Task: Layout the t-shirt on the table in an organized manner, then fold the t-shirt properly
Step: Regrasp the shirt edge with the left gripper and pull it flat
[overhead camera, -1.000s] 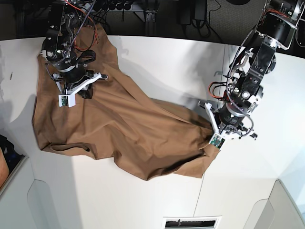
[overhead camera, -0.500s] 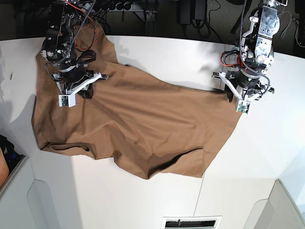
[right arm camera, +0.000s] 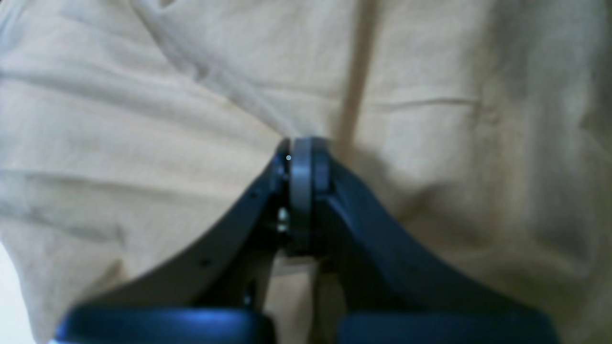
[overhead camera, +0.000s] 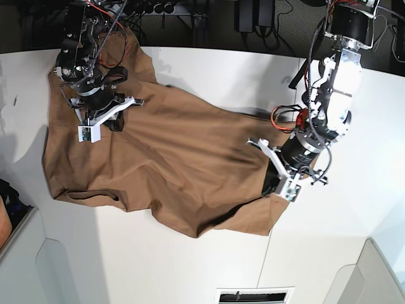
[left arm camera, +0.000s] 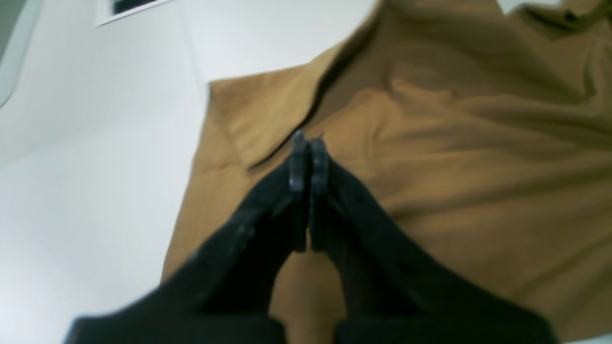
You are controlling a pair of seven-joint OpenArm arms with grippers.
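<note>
The tan-brown t-shirt [overhead camera: 177,158] lies rumpled and spread over the white table [overhead camera: 209,69]. My left gripper [overhead camera: 276,183] is at the shirt's right lower corner. In the left wrist view it [left arm camera: 308,143] is shut, with a fold of the t-shirt [left arm camera: 478,167] running up to its tips and the bare table [left arm camera: 95,167] to its left. My right gripper [overhead camera: 111,121] is at the shirt's upper left. In the right wrist view it [right arm camera: 301,148] is shut on the t-shirt [right arm camera: 143,119], whose creases gather at the tips. No white tag shows.
The shirt's upper left part hangs over the table's back edge near the right arm's base [overhead camera: 82,38]. A vent [overhead camera: 253,295] sits below the table's front edge. A dark object [overhead camera: 9,209] is at the far left. Cables [overhead camera: 253,19] lie behind the table.
My left gripper swung up and right, stretching the shirt's right corner, then came back down and left without it. The cloth there is still spread out. The right gripper stayed put.
</note>
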